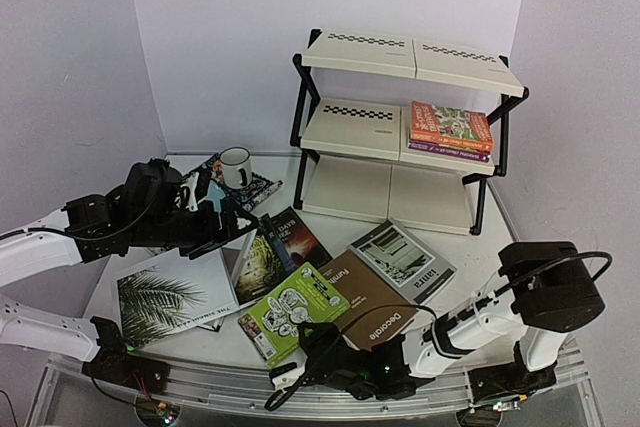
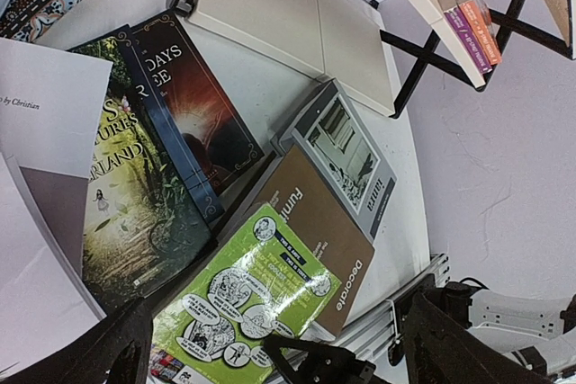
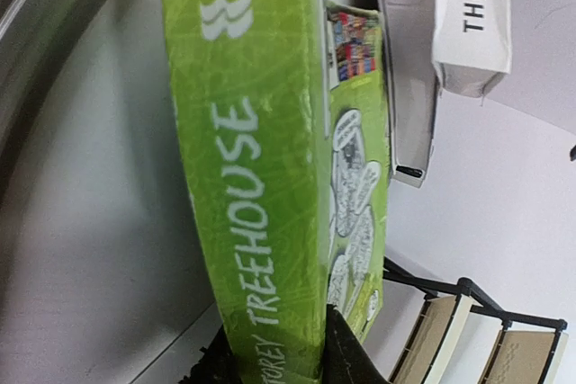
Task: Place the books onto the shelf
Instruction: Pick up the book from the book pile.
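Two books (image 1: 450,127) sit on the shelf (image 1: 360,127), most lie on the desk (image 1: 480,247); right hand (image 1: 305,359) pinches the green Treehouse book (image 1: 295,309), left hand (image 1: 225,215) wide open, empty.

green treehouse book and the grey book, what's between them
The brown Decorate book lies between the green Treehouse book and the grey book, plain in the top view.

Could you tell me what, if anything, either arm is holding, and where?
The right gripper grips the green Treehouse book, jaws pinched across one end of its spine. The left gripper is open, holding nothing.
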Available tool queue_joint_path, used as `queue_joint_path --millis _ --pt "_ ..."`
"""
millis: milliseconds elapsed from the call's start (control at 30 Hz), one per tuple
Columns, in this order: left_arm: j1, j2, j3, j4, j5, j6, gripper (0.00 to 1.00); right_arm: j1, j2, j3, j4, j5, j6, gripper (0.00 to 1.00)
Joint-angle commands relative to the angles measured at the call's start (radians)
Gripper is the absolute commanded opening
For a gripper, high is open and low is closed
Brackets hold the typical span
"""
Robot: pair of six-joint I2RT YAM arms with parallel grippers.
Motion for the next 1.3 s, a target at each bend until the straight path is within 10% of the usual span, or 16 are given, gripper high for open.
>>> queue_joint_path --millis 0,467,867,1267 --pt "0.006 -0.004 0.019 0.031 -0.013 0.02 0.98 -0.006 -0.047 0.03 0.071 0.045 -0.024 0.16" --pt "0.006 -0.028 0.039 0.078 0.03 0.058 1.0 -0.024 -0.34 0.116 -0.242 0.09 0.299 0.0" --pt "0.02 -0.035 0.117 0.23 0.084 0.177 1.0 -0.2 -0.515 0.416 -0.821 -0.047 1.052 0.0" --pt "0.04 0.032 -0.024 0.642 0.302 0.236 1.0 -0.447 -0.588 0.509 -0.982 -0.424 1.753 0.0"
